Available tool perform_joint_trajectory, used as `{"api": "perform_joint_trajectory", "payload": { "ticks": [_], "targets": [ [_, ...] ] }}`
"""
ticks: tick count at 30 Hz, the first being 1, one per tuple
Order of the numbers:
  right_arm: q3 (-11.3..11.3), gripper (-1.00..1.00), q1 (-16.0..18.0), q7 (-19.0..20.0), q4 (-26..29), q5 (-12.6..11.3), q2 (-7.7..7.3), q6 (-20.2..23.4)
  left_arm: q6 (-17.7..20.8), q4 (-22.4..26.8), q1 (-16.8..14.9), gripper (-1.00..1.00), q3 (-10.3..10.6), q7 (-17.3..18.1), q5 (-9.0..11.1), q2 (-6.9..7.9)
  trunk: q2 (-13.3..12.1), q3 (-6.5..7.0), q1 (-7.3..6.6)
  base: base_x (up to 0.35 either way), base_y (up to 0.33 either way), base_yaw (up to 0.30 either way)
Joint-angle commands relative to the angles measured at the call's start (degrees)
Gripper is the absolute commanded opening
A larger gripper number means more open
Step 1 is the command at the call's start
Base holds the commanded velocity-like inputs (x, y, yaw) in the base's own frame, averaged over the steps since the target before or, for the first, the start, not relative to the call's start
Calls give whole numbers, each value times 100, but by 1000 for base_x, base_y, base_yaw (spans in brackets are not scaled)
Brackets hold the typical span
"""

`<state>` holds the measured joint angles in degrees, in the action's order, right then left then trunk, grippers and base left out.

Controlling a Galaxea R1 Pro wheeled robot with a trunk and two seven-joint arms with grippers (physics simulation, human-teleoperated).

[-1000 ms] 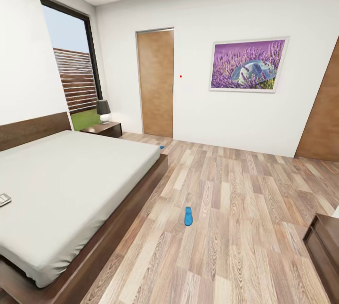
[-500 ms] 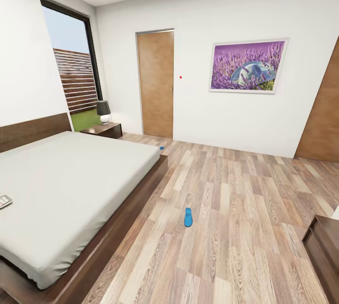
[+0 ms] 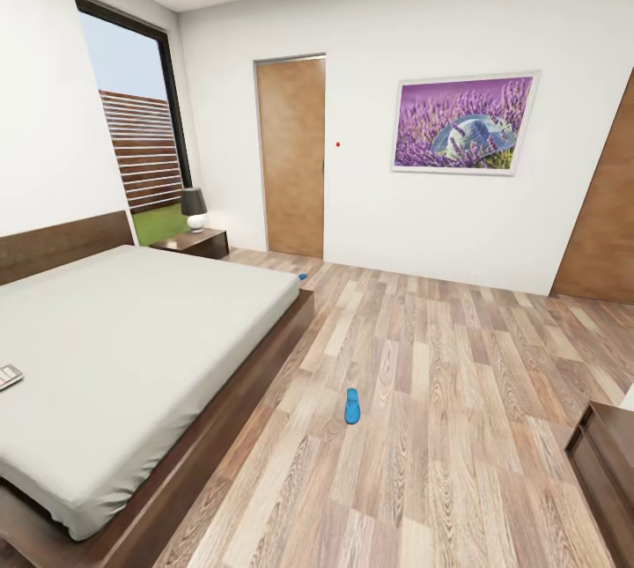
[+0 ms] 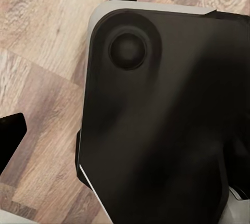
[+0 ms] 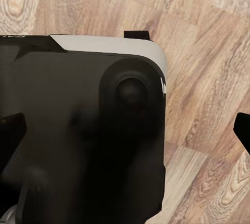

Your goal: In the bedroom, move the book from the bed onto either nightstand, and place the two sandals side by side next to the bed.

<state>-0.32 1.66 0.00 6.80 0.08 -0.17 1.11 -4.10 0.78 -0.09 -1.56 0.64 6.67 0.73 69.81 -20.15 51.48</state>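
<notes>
While the robot looks into the bedroom, the bed [image 3: 132, 357] takes the left part of the head view, with its off-white mattress and dark frame. At the left edge of the mattress lies a small flat thing, probably the book [image 3: 9, 376], but it is too small and cut off to read. One sandal [image 3: 352, 406] lies on the plank floor [image 3: 458, 427], well apart from the bed's foot corner. A second sandal [image 3: 303, 276] shows as a small blue spot on the floor near the far corner of the bed. Beside the headboard stands a nightstand [image 3: 192, 241] with a lamp [image 3: 194, 208] on its top, under the window [image 3: 134, 123]. Both wrist views show a dark rounded part of the robot's body above the floor. At their edges are dark finger tips, so it cannot be told how far either gripper is open or if it holds something.
</notes>
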Motion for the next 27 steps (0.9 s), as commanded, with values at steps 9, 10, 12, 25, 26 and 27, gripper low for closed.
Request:
{"api": "perform_joint_trajectory", "payload": {
  "ticks": [9,10,12,25,26,27],
  "targets": [
    [-3,100,1,0,6,1,0,12,-11,1,-5,100,-11,7,45,-2,3,-6,0,0,0,0],
    [-3,100,1,0,6,1,0,12,-11,1,-4,100,-11,7,45,-2,3,-6,0,0,0,0],
    [-3,100,1,0,6,1,0,12,-11,1,-3,100,-11,7,45,-2,3,-6,0,0,0,0],
    [-10,100,1,0,8,1,-9,13,-11,1,-3,100,-5,5,45,0,3,-6,0,68,0,0],
    [-10,100,1,0,9,1,-9,15,-11,1,-2,100,-4,5,45,-1,3,-6,0,234,0,0],
    [-10,100,1,0,10,1,-9,16,-11,1,-2,100,-4,6,45,-1,3,-6,0,208,0,0]
  ]
}}
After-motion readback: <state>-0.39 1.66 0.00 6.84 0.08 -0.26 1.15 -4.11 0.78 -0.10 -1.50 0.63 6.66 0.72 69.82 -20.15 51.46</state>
